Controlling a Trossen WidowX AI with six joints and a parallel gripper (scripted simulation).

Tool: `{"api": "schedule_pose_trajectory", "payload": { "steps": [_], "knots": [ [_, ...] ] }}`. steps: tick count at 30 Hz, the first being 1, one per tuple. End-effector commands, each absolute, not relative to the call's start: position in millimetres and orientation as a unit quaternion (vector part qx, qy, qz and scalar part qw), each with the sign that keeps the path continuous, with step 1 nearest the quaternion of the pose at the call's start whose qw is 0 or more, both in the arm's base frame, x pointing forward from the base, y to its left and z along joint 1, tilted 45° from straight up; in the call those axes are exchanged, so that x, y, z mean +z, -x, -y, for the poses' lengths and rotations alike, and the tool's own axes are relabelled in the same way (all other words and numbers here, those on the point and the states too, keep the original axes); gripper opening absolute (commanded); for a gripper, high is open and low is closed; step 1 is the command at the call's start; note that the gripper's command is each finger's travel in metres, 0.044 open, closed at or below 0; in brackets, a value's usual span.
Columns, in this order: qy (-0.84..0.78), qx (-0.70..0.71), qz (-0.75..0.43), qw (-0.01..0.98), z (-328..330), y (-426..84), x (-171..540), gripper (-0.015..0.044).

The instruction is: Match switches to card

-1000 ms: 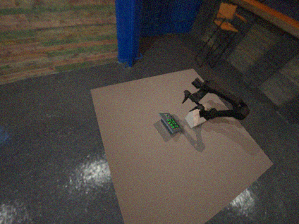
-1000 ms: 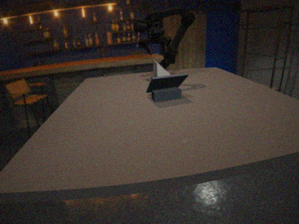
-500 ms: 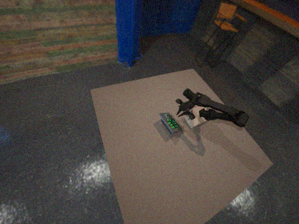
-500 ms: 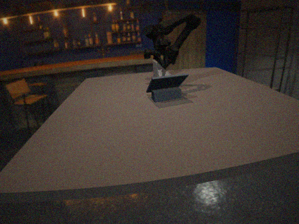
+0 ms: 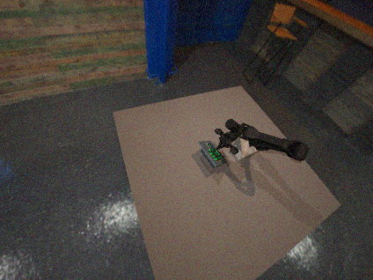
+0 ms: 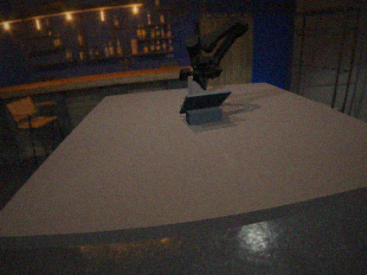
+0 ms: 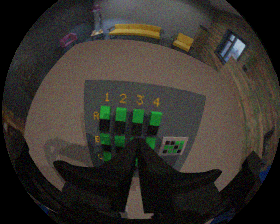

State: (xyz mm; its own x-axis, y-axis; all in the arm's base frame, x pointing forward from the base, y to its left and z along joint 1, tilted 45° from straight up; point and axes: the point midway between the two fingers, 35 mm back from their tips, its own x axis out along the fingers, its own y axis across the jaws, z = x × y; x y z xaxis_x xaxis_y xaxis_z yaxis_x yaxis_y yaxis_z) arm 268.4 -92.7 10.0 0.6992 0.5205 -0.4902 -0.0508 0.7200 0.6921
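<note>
The switch panel [image 5: 202, 144] [image 6: 205, 101] [image 7: 185, 112] is a tilted dark grey board on a block, with columns 1 to 4 and lettered rows. In the wrist view, row A shows green far halves and dark near halves on all its switches. Row B shows green at columns 1, 2 and 4; B3 is mostly hidden. One green C1 switch [image 7: 107, 156] shows; the rest of that row is largely hidden behind the fingers. The small card [image 7: 174, 146] lies right of the grid, with green and dark squares. My gripper [image 5: 218, 148] [image 6: 205, 88] [image 7: 137, 141] is shut and empty, its tips over the grid near row B, column 3; contact cannot be told.
A pale wedge-like object [image 5: 249, 148] [image 6: 190, 85] stands between the panel and the arm's base, partly under the arm. The panel stands on a brown mat [image 5: 176, 223] [image 6: 130, 175]. A stool [image 5: 282, 20] [image 6: 32, 115] stands beyond the mat.
</note>
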Motion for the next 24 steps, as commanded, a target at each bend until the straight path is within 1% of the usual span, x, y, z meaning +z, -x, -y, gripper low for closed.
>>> {"api": "schedule_pose_trajectory", "payload": {
  "steps": [1,24],
  "knots": [
    [-0.338,0.169,-0.350,0.857,86.5,-273.1,6.4,0.0000],
    [-0.338,0.169,-0.349,0.857,77.0,-285.0,-2.3,0.0000]
  ]
}}
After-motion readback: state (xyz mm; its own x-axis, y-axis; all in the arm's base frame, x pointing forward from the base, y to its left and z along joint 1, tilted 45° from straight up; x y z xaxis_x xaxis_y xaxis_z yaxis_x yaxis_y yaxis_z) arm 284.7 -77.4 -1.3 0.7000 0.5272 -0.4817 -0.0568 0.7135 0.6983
